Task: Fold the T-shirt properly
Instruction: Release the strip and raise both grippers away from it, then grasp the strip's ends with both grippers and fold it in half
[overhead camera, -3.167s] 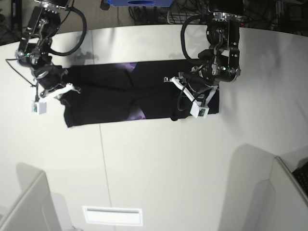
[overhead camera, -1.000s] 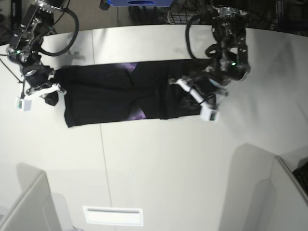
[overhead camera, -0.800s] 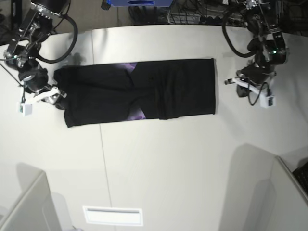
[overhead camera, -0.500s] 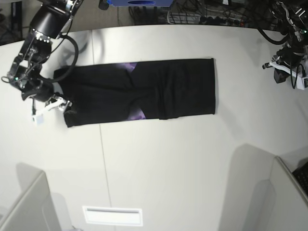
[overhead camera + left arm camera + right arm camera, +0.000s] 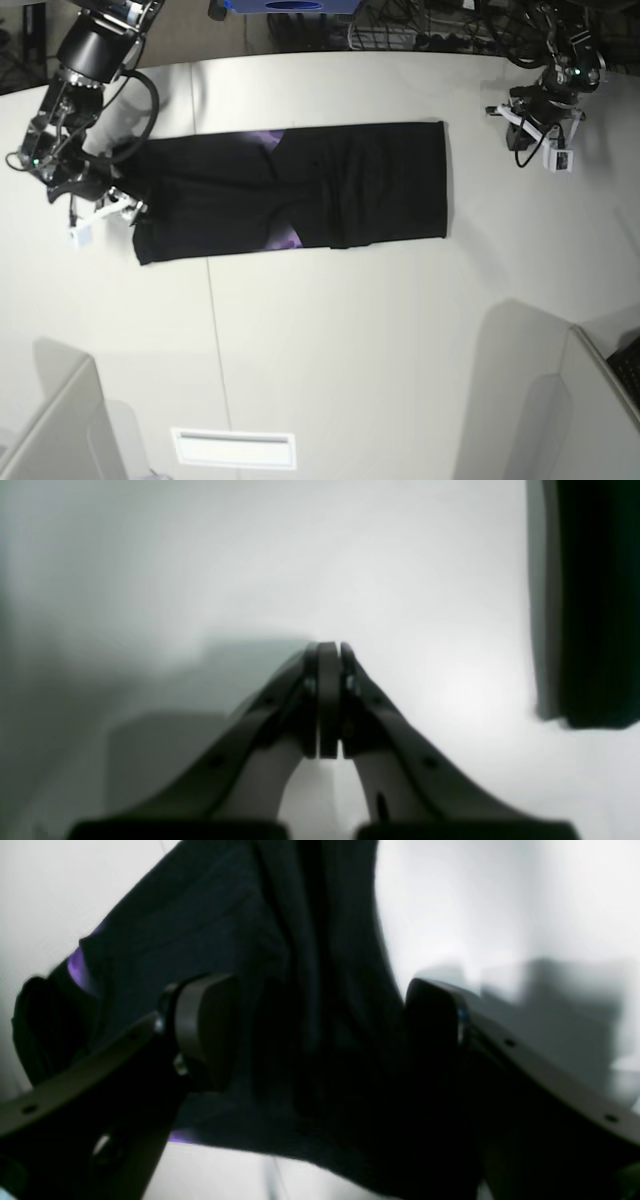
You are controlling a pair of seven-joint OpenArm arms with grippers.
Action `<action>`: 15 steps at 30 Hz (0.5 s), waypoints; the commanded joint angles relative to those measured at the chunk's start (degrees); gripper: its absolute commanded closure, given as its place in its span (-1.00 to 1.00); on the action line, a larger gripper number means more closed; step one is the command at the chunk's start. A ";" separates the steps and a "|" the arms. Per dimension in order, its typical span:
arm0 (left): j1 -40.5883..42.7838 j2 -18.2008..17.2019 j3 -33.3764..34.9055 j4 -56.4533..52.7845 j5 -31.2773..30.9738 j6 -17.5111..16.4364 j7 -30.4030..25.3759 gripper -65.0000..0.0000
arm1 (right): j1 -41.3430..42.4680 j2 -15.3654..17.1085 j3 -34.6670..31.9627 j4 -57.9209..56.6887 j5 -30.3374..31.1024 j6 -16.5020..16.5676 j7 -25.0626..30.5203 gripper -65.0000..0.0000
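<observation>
While the left tool (image 5: 327, 700) is pinched empty, the right tool (image 5: 320, 1030) gapes wide over the T-shirt (image 5: 300, 190).

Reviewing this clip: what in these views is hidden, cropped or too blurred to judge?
- Right wrist view: whether the right tool touches the T-shirt is unclear; the cloth is blurred and dark, its lower part behind the fingers.
- Left wrist view: only a black strip of the shirt shows, cut by the right edge.
- Base view: the shirt's print is mostly folded under; the left tool is clear enough to read as shut and empty.
</observation>
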 commanded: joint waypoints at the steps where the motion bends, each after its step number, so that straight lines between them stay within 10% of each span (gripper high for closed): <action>1: -0.39 -0.75 0.52 -0.03 0.16 0.04 -0.21 1.00 | -0.03 0.37 0.06 0.32 0.31 0.43 -0.39 -0.46; 5: -0.47 -0.57 3.77 -0.39 0.16 0.13 -2.23 1.00 | -0.29 -1.13 -1.09 0.41 0.31 5.79 -1.18 -0.46; 15: -4.34 2.86 7.64 -0.65 0.24 0.22 -2.58 1.00 | -0.29 -2.53 -1.09 0.15 0.04 6.23 -2.50 -0.35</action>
